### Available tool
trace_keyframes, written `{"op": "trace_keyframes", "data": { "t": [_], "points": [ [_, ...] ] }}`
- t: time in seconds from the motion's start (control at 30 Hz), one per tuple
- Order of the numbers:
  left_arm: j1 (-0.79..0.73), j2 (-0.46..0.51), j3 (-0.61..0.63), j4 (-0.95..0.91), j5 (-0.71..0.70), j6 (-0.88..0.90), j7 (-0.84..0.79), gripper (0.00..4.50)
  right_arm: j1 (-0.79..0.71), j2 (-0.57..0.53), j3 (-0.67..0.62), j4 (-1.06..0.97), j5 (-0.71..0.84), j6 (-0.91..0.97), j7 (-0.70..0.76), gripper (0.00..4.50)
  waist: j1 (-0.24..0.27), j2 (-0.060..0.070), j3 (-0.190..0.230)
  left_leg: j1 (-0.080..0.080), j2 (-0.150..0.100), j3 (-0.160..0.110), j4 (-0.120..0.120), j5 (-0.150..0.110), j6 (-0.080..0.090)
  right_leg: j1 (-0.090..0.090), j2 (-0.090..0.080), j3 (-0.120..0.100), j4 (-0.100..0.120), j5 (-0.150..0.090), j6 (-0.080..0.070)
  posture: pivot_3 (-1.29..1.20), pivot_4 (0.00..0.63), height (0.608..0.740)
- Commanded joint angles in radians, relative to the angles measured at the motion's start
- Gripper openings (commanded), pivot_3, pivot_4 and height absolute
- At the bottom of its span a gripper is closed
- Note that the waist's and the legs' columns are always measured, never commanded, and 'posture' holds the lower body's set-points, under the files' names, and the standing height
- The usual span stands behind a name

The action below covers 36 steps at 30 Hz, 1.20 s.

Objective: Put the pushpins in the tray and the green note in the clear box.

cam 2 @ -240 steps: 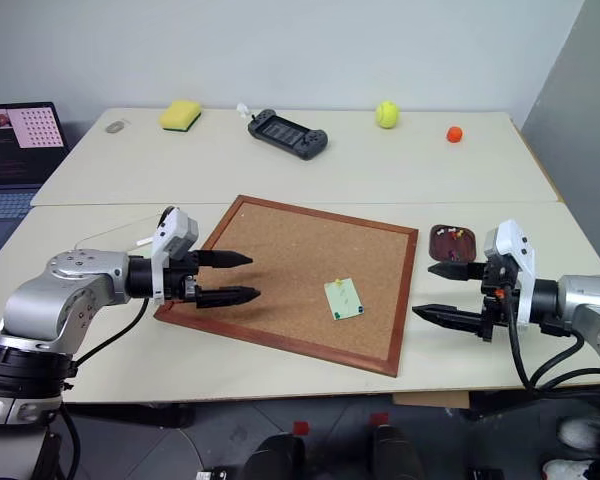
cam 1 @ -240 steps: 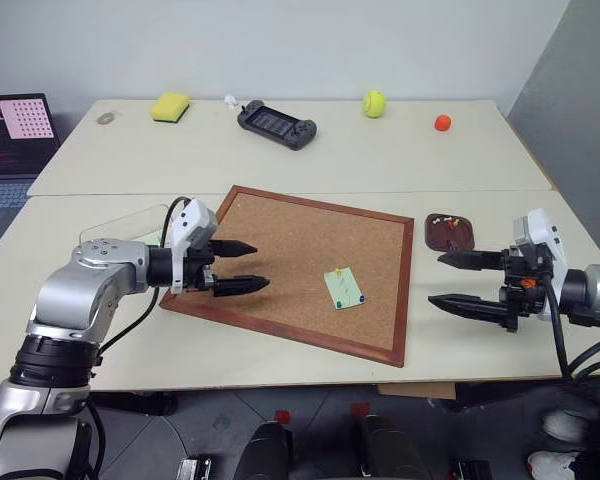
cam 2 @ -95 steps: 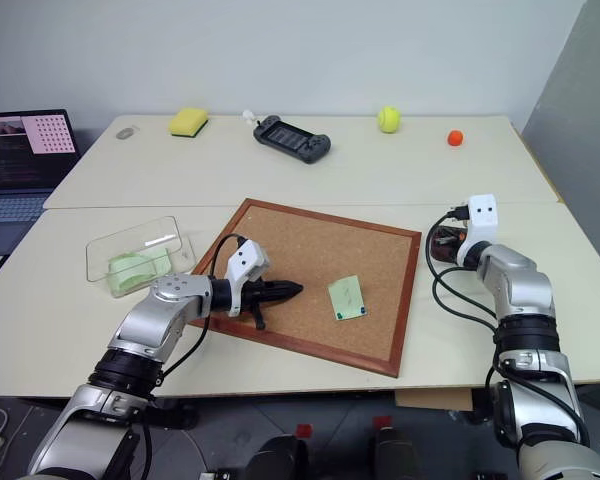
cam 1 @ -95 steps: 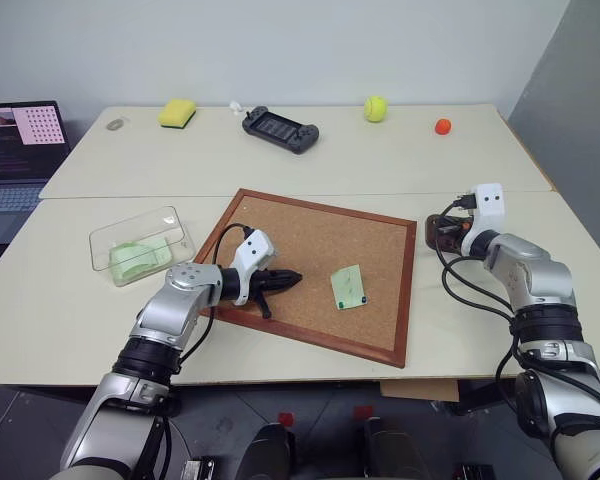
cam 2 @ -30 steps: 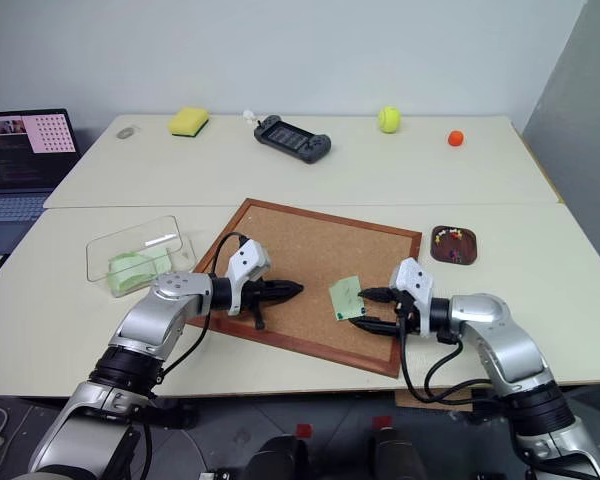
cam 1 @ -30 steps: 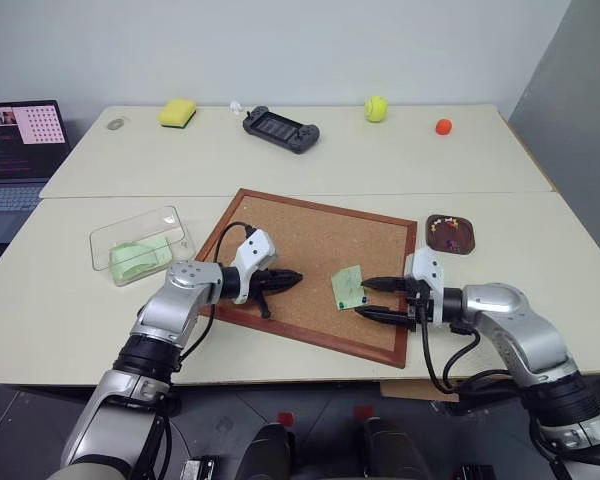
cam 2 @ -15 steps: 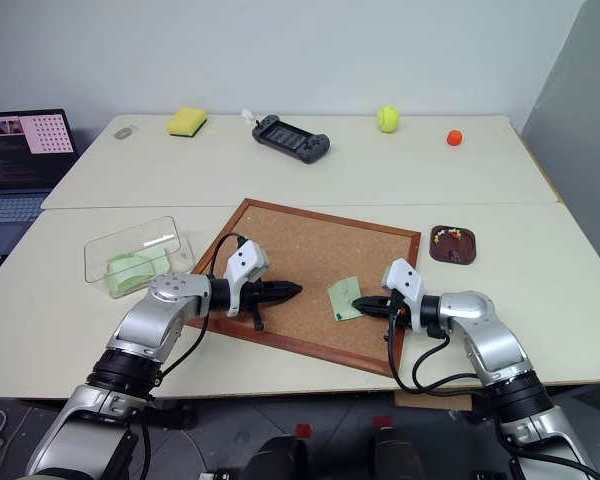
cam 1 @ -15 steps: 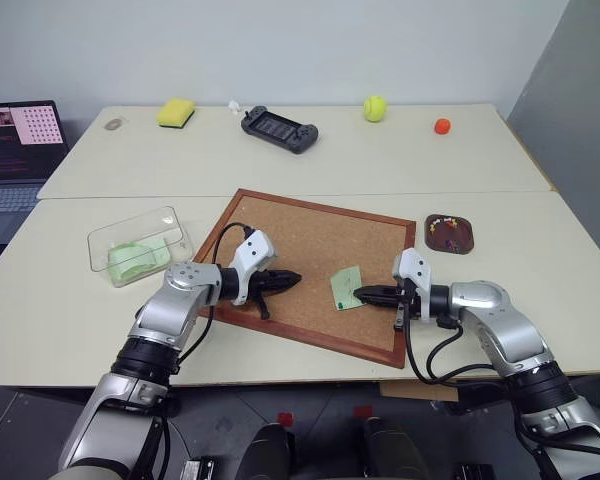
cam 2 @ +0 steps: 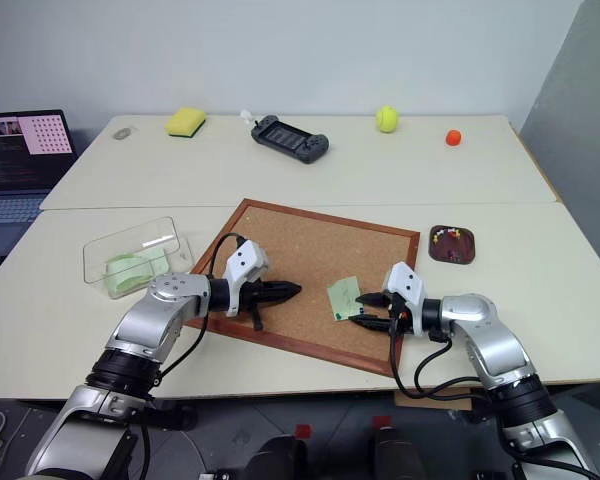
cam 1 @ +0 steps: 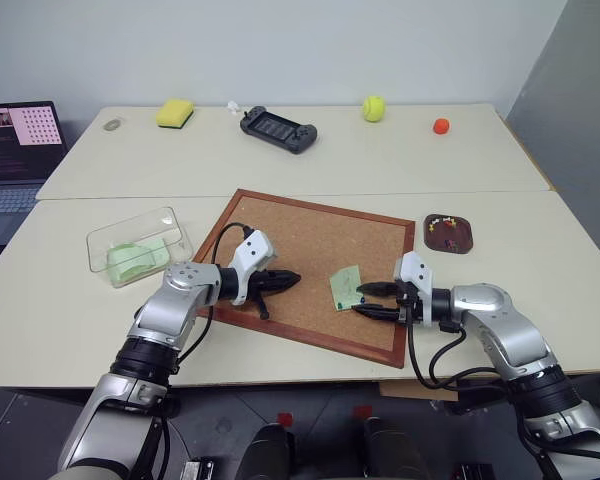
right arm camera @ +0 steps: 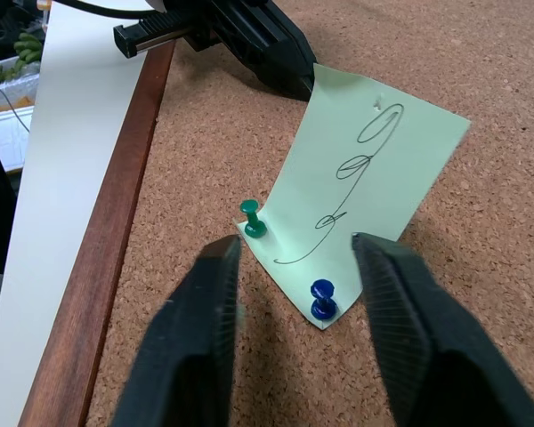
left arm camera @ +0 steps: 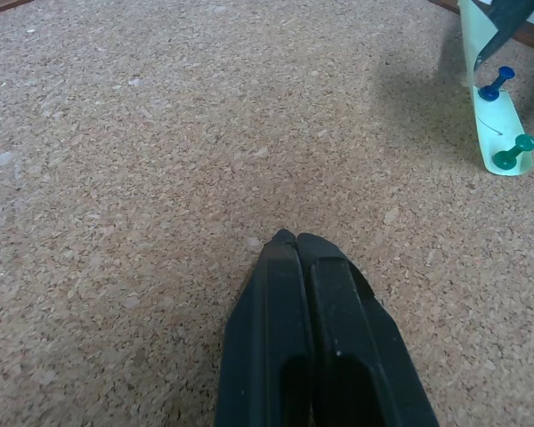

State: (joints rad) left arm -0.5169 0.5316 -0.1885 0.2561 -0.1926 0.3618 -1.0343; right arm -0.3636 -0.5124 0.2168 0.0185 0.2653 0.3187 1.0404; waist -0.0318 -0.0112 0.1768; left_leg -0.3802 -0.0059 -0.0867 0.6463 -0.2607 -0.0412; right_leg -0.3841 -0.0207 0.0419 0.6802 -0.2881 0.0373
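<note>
On the corkboard [cam 1: 310, 270], which lies at an angle across the near table, the green note [right arm camera: 360, 191] is seen pinned along one edge by two pushpins, a green pushpin [right arm camera: 252, 220] and a dark blue pushpin [right arm camera: 321, 297], while its free part curls up off the cork. The right gripper [right arm camera: 289, 325] is held low just in front of the pinned edge, its two fingers parted to either side of the pins and holding nothing. The left gripper [cam 1: 292, 279] is rested on the cork well apart from the note, its fingers pressed together with nothing between them. The tray [cam 1: 449, 233] is found on the table just beyond the board's right edge, with small coloured pins already lying in it. The clear box [cam 1: 138, 247] is set on the table to the left of the board, and pale green paper can be made out inside it. Along the far table a yellow sponge [cam 1: 174, 112], a game controller [cam 1: 278, 129], a tennis ball [cam 1: 373, 108] and a small orange ball [cam 1: 441, 126] are laid out, and a laptop [cam 1: 12, 150] is placed at the far left.
</note>
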Motion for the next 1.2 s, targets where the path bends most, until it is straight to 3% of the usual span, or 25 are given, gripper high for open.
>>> {"op": "trace_keyframes", "data": {
  "t": [0.03, 0.23, 0.53, 0.67, 1.2],
  "points": [
    [0.030, 0.008, -0.029, 0.019, 0.035, 0.022, 0.002, 0.00, -0.010, -0.001, -0.013, -0.008, -0.001, -0.012, -0.001, 2.86, 0.000, 0.000, 0.000, 0.000, 0.000, 0.000, 0.000, 0.000, 0.000, 0.000, 0.000, 0.000, 0.000, 0.000, 0.000, 0.00, 0.150, 0.740],
    [0.036, 0.013, -0.029, 0.009, 0.035, 0.024, 0.002, 0.00, -0.022, 0.001, -0.005, 0.027, -0.018, -0.029, 0.006, 2.86, 0.000, 0.000, 0.000, 0.000, 0.000, 0.000, 0.000, 0.000, 0.000, 0.000, 0.000, 0.000, 0.000, 0.000, 0.000, 0.00, 0.150, 0.740],
    [0.034, 0.018, -0.028, 0.007, 0.036, 0.024, -0.002, 0.00, -0.033, 0.015, -0.016, 0.047, -0.011, -0.028, -0.006, 0.75, 0.000, 0.000, 0.000, 0.000, 0.000, 0.000, 0.000, 0.000, 0.000, 0.000, 0.000, 0.000, 0.000, 0.000, 0.000, 0.00, 0.150, 0.740],
    [0.032, 0.018, -0.030, 0.008, 0.036, 0.024, -0.004, 0.00, -0.032, 0.016, -0.019, 0.047, -0.012, -0.027, -0.011, 0.05, 0.000, 0.000, 0.000, 0.000, 0.000, 0.000, 0.000, 0.000, 0.000, 0.000, 0.000, 0.000, 0.000, 0.000, 0.000, 0.00, 0.150, 0.740],
    [0.033, 0.014, -0.031, 0.001, 0.035, 0.035, 0.002, 0.00, -0.059, 0.015, -0.125, -0.137, 0.157, 0.104, -0.023, 0.05, 0.000, 0.000, 0.000, -0.001, 0.000, 0.000, 0.000, 0.000, 0.000, -0.001, 0.000, 0.000, 0.000, 0.000, 0.000, 0.00, 0.150, 0.740]
  ]
}}
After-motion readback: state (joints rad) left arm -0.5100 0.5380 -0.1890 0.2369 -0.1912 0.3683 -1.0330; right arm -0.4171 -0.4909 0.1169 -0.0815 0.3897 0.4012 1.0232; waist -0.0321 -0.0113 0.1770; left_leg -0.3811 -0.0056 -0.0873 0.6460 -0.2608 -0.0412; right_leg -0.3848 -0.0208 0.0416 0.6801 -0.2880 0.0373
